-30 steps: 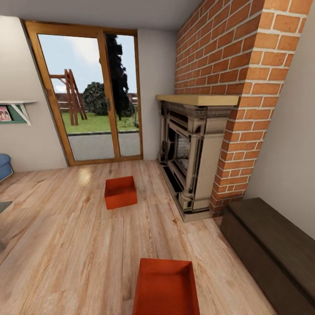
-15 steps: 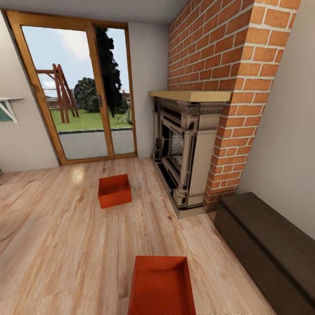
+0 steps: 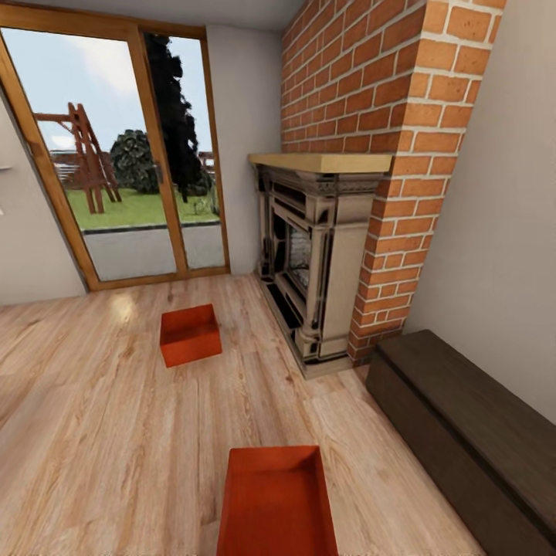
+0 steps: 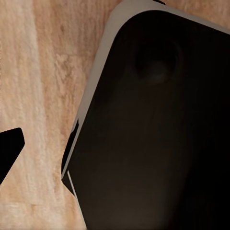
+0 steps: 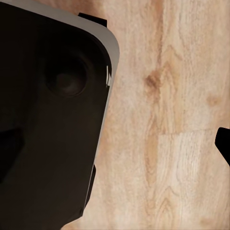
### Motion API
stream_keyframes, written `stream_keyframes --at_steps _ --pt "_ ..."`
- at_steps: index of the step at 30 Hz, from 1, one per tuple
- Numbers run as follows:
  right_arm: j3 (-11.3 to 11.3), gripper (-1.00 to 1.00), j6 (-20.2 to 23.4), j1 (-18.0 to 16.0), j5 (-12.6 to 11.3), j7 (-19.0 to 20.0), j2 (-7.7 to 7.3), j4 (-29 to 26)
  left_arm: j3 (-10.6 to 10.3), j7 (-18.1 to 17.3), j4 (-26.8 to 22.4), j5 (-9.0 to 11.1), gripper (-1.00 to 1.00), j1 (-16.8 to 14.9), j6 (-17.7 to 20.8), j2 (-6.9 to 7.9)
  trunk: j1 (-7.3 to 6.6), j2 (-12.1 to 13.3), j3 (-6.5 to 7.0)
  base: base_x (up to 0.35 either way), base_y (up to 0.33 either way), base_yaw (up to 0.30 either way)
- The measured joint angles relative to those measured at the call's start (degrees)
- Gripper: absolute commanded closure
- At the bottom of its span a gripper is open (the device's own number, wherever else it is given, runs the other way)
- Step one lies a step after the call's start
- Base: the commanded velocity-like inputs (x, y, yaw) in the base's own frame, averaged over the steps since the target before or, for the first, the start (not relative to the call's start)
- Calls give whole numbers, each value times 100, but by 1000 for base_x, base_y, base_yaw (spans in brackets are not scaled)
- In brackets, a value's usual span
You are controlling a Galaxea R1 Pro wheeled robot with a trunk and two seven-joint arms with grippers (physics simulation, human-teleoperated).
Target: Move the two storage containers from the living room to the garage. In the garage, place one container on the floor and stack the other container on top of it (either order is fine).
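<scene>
Two red-orange storage containers stand open and empty on the light wood-plank flooring of the living room. In the head view the near container (image 3: 278, 502) lies at the bottom edge, partly cut off. The far container (image 3: 190, 334) sits in front of the glass doors, left of the fireplace. In the left wrist view a black fingertip (image 4: 9, 148) pokes in at the frame's edge over bare planks. A black fingertip (image 5: 224, 143) shows likewise in the right wrist view. Both grippers look spread wide and hold nothing.
A long dark brown chest (image 3: 463, 432) runs along the right wall. The ornate fireplace (image 3: 316, 262) and brick chimney (image 3: 371, 93) jut out beside it. Wood-framed glass doors (image 3: 123, 154) close the far wall. My dark base (image 4: 158, 124) shows in both wrist views.
The whole head view has shifted: doors, fireplace and containers slide left in the picture, and the shelf at the left has gone out of frame. The containers themselves have not moved.
</scene>
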Motion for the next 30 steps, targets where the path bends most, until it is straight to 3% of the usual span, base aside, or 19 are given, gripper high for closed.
stream_keyframes --at_steps 30 --pt "0 -100 -11 0 -5 17 -16 0 -2 2 -1 0 -100 0 0 0 0 0 -274 0 0 -1"
